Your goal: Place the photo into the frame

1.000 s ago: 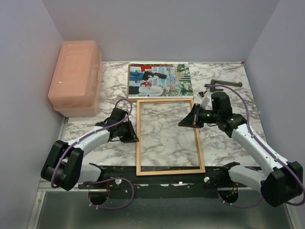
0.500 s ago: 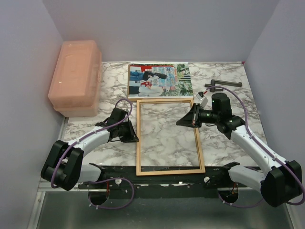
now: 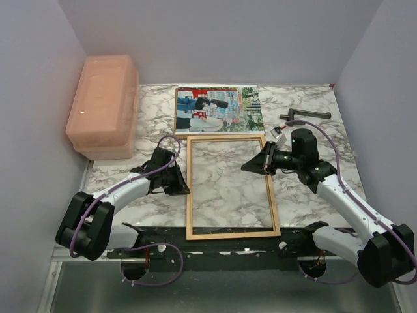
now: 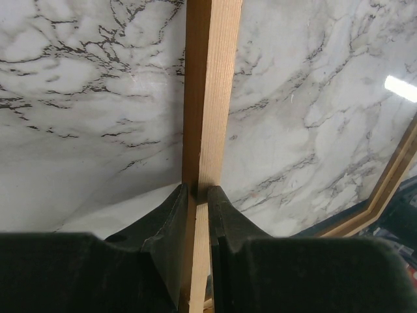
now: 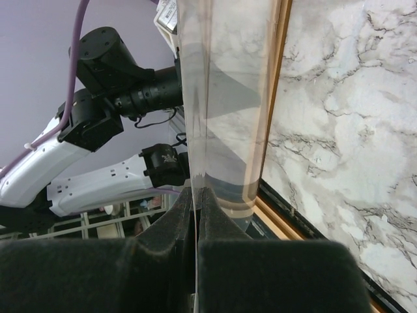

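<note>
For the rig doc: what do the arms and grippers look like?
The left arm and right arm have white links, black joint housings and a purple cable along each. The left gripper and right gripper are black, with two wedge-shaped fingers.

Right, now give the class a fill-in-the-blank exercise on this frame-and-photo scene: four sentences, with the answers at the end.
1. The left gripper is shut on the ___ rail of the frame.
2. The photo lies on the table at the frame's ___ end, away from the arm bases.
3. The pink box stands on the ___ side of the table.
4. The right gripper pinches a clear sheet next to the frame's ___ rail.

Missing words: left; far; left; right.
</note>
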